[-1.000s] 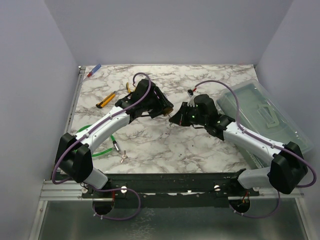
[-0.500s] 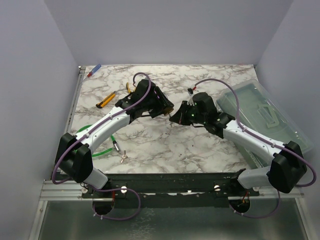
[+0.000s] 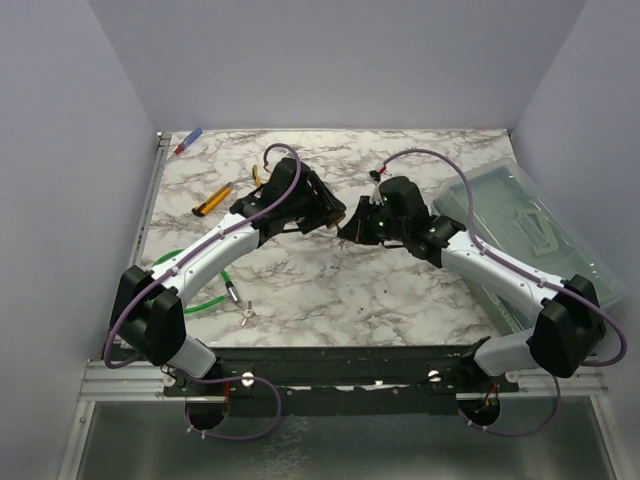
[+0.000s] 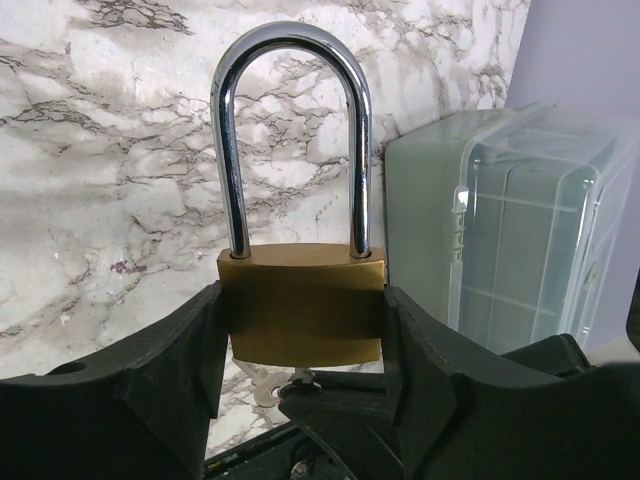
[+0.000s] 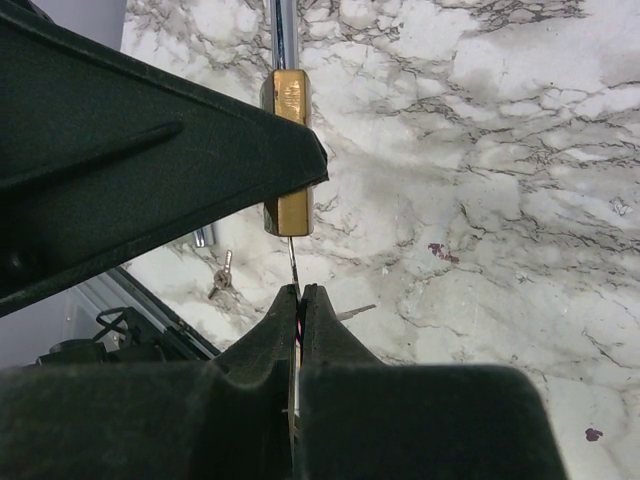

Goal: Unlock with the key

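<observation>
So this was the key-into-lock stage, no turn made yet as far as I could judge. The left fingers (image 4: 170, 370) were spread about halfway and clamped on both sides of the brass padlock (image 4: 300, 305), holding it by the body. It sat out around the middle of the tabletop (image 3: 330, 290), between the two arms and seemingly lifted off the surface. The shackle (image 4: 290, 60) was seated in the body on both legs, so it was locked.

The right fingers (image 5: 340, 350) were pinched fully together on the key (image 5: 291, 262), with only the thin blade sticking out toward the keyway end of the padlock. From the right wrist view the blade ran straight up to that end and met it. From the left wrist view you could see a bit of key just below the brass. How deep it had gone in, I couldn't tell.

My guess for the next move: push the blade fully home if it wasn't already, then twist the right wrist while the left side keeps the body from spinning along. Staying lined up would matter, since that blade looked thin. The clear plastic box (image 3: 520, 220) off to the right wasn't involved.
</observation>
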`<state>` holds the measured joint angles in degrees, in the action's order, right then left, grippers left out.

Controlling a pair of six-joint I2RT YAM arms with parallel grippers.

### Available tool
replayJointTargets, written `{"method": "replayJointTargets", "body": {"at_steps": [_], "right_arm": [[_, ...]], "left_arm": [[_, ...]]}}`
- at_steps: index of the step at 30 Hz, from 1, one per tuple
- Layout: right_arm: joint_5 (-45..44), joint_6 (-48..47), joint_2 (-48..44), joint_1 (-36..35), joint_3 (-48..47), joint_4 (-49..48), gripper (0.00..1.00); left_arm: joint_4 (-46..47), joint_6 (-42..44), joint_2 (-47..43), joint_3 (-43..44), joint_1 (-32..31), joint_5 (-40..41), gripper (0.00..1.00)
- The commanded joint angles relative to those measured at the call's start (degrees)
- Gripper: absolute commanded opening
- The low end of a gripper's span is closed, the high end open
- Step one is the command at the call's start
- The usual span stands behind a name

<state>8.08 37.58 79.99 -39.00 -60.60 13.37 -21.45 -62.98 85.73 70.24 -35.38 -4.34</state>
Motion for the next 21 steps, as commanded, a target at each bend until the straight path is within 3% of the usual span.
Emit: {"method": "replayJointTargets", "body": {"at_steps": [1, 21], "right_arm": [[-3.6, -1.5, 0.1, 0.2, -2.7, -1.3, 0.00], [1.6, 1.0, -0.7, 0.2, 1.9, -4.0, 0.00]], "left_arm": [[1.1, 0.3, -1.8, -0.7, -0.7, -0.2, 0.00], [1.7, -1.3, -1.4, -0.9, -0.1, 2.7, 0.00]]}}
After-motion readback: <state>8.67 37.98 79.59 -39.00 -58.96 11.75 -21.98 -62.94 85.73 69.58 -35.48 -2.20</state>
